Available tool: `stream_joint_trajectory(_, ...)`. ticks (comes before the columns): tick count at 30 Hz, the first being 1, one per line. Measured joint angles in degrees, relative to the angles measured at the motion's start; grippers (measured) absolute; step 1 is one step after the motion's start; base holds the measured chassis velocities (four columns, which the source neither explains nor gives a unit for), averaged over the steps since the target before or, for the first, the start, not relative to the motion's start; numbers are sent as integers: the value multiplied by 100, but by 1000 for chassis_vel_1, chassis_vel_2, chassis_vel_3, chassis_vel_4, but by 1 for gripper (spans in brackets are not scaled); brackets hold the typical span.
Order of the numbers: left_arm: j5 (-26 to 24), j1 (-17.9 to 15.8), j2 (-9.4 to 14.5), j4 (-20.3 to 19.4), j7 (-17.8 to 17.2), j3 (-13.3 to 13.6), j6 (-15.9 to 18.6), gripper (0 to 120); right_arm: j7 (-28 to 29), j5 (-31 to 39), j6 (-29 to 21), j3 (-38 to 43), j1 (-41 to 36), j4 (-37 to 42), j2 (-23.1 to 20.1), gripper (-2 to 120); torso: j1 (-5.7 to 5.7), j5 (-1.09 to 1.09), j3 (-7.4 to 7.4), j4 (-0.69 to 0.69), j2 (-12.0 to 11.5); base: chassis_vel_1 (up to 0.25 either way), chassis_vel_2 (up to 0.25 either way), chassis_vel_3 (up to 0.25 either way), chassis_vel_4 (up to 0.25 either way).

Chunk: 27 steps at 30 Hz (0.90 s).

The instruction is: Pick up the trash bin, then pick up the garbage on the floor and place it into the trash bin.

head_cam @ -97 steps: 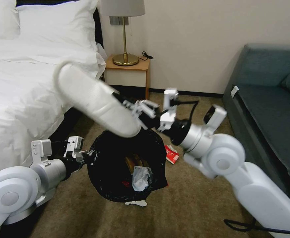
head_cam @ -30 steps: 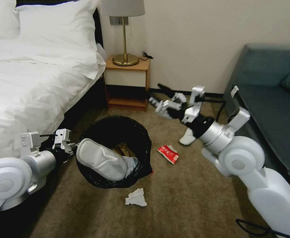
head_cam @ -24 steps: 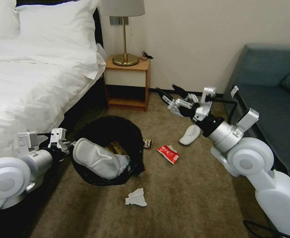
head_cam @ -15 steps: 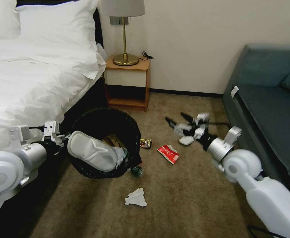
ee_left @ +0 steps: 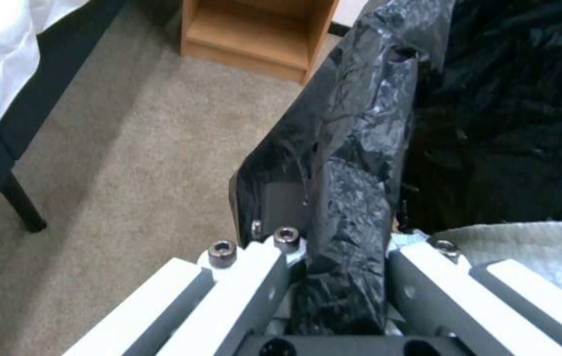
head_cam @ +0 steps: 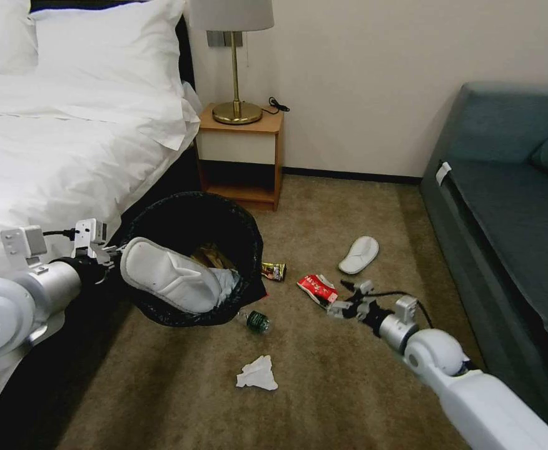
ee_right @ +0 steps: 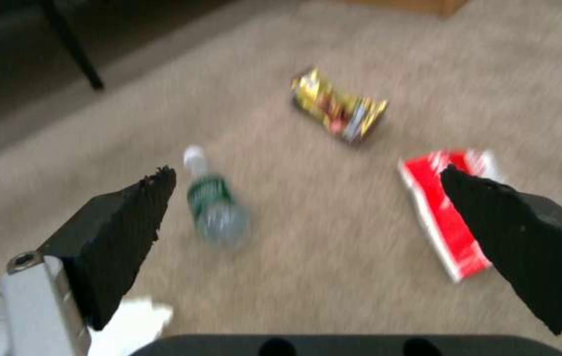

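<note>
Carpet (head_cam: 361, 381) btwn bed (head_cam: 49, 150) and sofa (head_cam: 512, 212) carries the litter. Bin (head_cam: 189, 215), black bag liner, hangs off the carpet by the bed's edge, tipped w/ mouth toward the litter so drops go in easily; one slipper (head_cam: 171, 275) lies across its rim. Left gripper (ee_left: 333, 277) is clamped on the rim and liner to keep it up. Right gripper (head_cam: 343, 300) sits low over the carpet, jaws spread wide, just beside the red pack (head_cam: 316, 289). Probably lining up a pick. Other slipper (head_cam: 359, 254) nr sofa; bottle (head_cam: 254, 320), tissue (head_cam: 258, 374), gold wrapper (head_cam: 274, 270) nr bin.
</note>
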Motion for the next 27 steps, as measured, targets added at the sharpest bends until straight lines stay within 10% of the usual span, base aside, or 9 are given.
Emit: stream_joint_trajectory(27, -100, -9, 128, -51, 43, -284, 0, 1, 103, -1070, 327, -1054, 173, -1536, 1427, 100, 0, -1, 0, 0, 0, 0, 0, 0, 0)
